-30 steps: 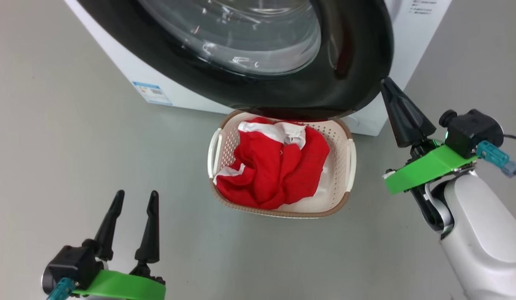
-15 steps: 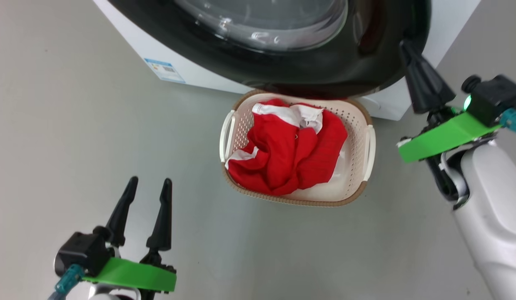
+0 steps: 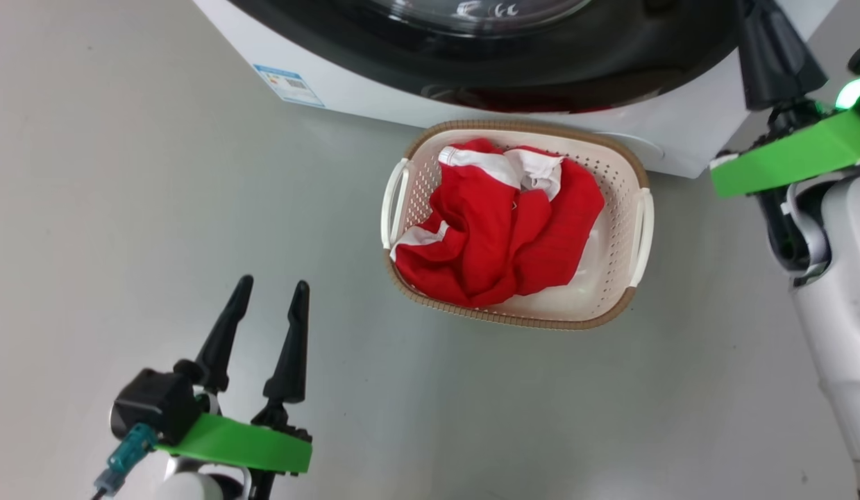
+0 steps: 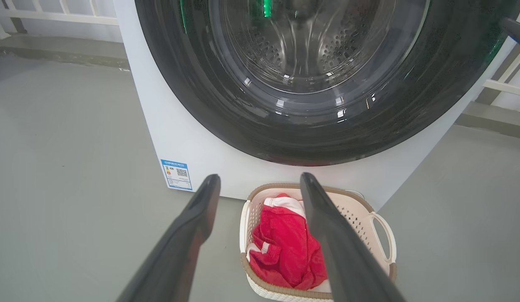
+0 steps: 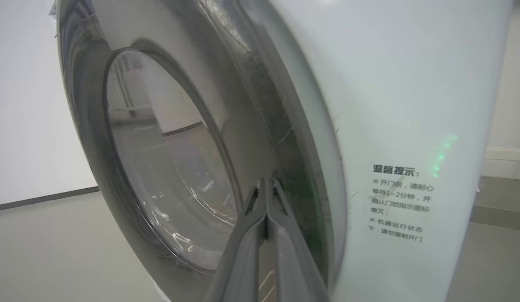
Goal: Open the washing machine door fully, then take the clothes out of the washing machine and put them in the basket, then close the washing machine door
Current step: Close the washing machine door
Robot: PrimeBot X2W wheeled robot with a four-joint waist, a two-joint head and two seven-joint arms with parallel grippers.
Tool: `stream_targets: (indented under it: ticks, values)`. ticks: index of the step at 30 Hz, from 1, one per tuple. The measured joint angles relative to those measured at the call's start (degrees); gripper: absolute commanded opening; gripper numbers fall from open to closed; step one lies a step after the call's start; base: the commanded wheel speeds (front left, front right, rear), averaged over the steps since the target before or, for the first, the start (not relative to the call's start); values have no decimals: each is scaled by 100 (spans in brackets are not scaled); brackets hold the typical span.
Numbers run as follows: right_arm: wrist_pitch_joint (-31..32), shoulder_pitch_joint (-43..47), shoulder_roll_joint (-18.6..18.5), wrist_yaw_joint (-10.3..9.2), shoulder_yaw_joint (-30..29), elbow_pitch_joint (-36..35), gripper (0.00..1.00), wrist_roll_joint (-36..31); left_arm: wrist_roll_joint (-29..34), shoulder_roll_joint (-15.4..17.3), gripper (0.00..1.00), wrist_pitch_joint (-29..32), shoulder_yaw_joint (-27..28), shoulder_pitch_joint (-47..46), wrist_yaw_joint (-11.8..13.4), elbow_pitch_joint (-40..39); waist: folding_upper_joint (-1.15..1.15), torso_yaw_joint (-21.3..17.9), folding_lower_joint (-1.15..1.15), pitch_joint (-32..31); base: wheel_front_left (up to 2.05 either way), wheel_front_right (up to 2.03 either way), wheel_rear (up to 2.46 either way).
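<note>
Two steps look done: the clothes [image 3: 499, 236] lie in the basket [image 3: 613, 180]. Closing in hand: your right fingers [image 5: 247, 243], pressed together, sit at the rim of the washing machine door [image 4: 218, 109]; left fingers [image 3: 225, 333] apart, idle. Next, push till it latches.

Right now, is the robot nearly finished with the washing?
Nearly. Done: the red clothes lie in the basket. In hand: the right jaws, shut, are at the black rim of the washing machine door, which sits close against the washing machine. Left: making sure it clicks shut; I cannot tell that.
</note>
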Motion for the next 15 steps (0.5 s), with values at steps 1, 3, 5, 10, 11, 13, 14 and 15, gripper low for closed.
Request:
stream_targets:
  ticks: [1,3,5,10,11,13,14,15]
  values:
    - [-1,-37,-5,0,-25,-2,0,0,-1,-1,100,0,-9,-40,-1,-3,0,9,0,19,0,0,0]
    - [-8,-84,-8,26,-78,-4,0,-1,-24,-2,100,0,-24,-65,0,-5,0,24,0,57,0,0,0]
    - [-8,-90,-1,42,-101,-10,0,-1,-42,-4,100,0,-32,-68,-1,-5,0,31,0,74,0,0,0]
    - [-8,-151,120,75,-283,-21,0,-27,-42,-9,100,0,-40,-115,-1,-3,0,32,0,140,0,0,0]
    - [-9,-151,151,75,-299,-26,0,-53,-43,-9,100,0,-40,-148,-1,-4,0,26,0,147,0,0,0]
    - [-22,-154,159,74,-291,-32,0,-68,-42,-14,100,0,-41,-164,-1,-4,0,13,0,153,0,0,0]
    - [-22,-154,162,74,-291,-32,0,-93,-42,-16,100,0,-41,-164,-1,-1,0,7,0,150,0,0,0]
    - [-22,-153,164,74,-291,-31,0,-101,-42,-18,100,0,-41,-164,-1,1,0,2,0,143,0,0,0]
